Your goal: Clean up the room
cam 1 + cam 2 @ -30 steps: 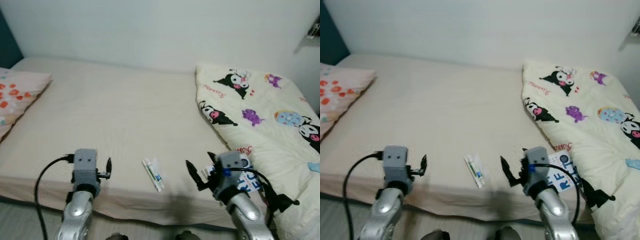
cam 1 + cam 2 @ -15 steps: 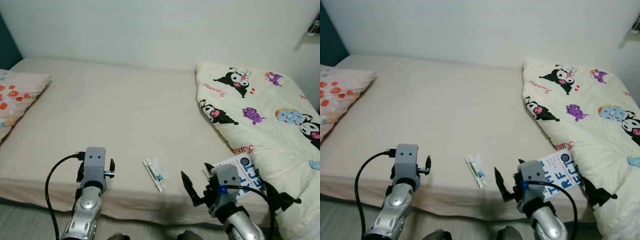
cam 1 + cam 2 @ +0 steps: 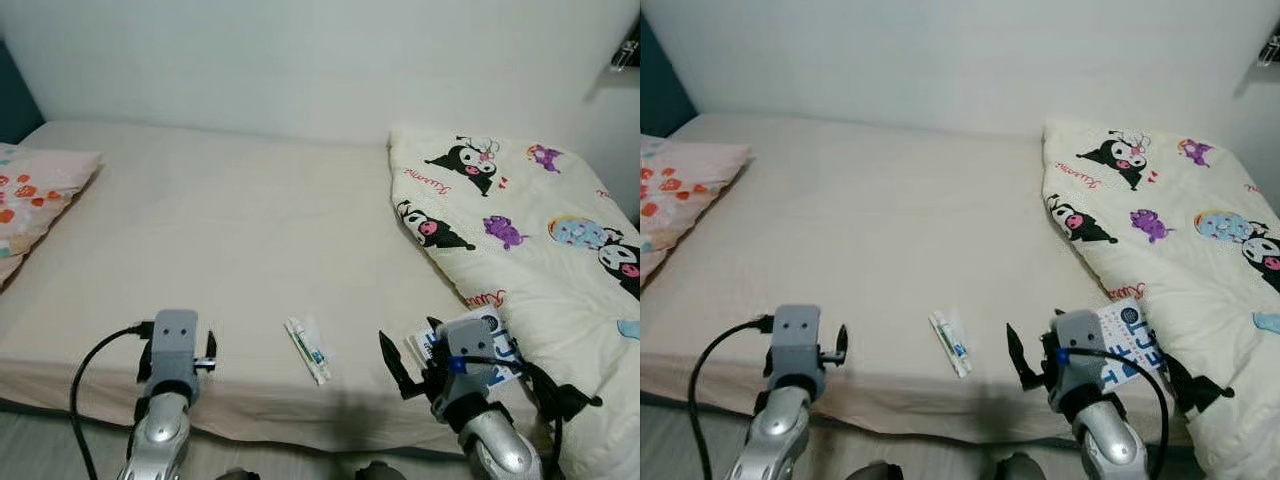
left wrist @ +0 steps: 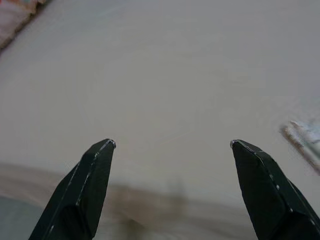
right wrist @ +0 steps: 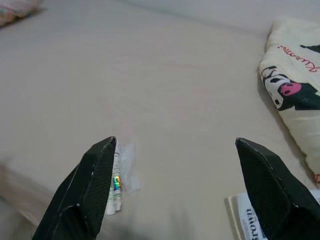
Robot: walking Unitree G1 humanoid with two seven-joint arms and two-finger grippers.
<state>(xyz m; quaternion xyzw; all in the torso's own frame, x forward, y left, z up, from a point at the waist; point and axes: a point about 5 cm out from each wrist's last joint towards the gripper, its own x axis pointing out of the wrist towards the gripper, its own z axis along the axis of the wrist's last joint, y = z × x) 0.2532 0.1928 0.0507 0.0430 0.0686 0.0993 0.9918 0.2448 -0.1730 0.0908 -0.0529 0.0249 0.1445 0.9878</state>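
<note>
My left end effector hovers over the near edge of the bed, fingers spread wide and holding nothing. My right end effector is also open and empty, just right of a small toothpaste tube lying on the beige sheet near the bed's edge. A book with large blue letters lies right of it, beside the cartoon-print comforter; "brown" is readable along its edge in the right wrist view. A floral pillow lies far left.
</note>
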